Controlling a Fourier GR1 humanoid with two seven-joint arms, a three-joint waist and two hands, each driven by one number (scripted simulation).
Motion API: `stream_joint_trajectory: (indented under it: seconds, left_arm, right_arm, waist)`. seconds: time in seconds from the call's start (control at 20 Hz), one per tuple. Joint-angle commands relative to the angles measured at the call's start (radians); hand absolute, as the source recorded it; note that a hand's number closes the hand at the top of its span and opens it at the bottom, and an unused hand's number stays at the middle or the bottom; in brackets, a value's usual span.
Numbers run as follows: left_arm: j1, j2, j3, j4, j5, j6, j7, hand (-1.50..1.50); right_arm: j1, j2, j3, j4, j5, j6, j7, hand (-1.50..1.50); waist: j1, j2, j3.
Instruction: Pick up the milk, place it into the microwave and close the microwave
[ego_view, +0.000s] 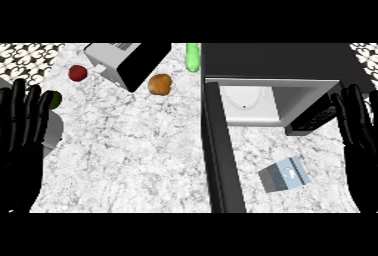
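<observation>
Marble counter (133, 150) holds the milk (283, 175) lying just left of the open, empty right hand (359, 130).

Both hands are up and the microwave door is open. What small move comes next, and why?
Probably lower the right robot hand toward the pale blue milk carton. The carton lies untouched on the marbled counter in front of the open grey microwave, on that hand's side; both hands are open and hold nothing.

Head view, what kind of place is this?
Most likely a kitchen: a marble-look counter, an open microwave with its door swung out, a milk carton, and a toaster-like appliance.
</observation>
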Motion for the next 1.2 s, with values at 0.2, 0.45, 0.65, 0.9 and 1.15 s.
stream_joint_trajectory:
  seconds: [0.2, 0.45, 0.65, 0.9, 1.15]
  left_arm:
    - [0.134, -0.025, -0.088, -0.169, -0.068, 0.005, 0.105, -1.5]
    - [0.324, -0.082, -0.221, -0.24, 0.054, 0.044, 0.108, -1.5]
    - [0.469, -0.042, -0.134, -0.392, 0.172, -0.052, 0.124, -1.5]
    - [0.605, -0.029, -0.108, -0.46, 0.231, -0.111, 0.075, -1.5]
    - [0.68, -0.048, -0.129, -0.469, 0.22, -0.144, 0.043, -1.5]
  right_arm:
    - [0.133, -0.01, 0.027, -0.179, 0.064, 0.008, 0.084, -1.5]
    - [0.22, -0.007, 0.079, -0.299, -0.038, 0.06, 0.167, -1.5]
    - [0.238, 0.013, 0.089, -0.32, 0.008, 0.032, 0.203, -1.5]
    - [0.25, 0.012, 0.034, -0.29, 0.015, 0.029, 0.207, -1.5]
    - [0.329, 0.024, 0.042, -0.187, 0.085, 0.07, 0.044, -1.5]
  waist:
    - [-0.017, 0.009, 0.005]
    - [-0.014, 0.006, 0.004]
    - [-0.005, 0.008, 0.004]
    - [-0.003, 0.008, 0.004]
    - [-0.004, 0.008, 0.005]
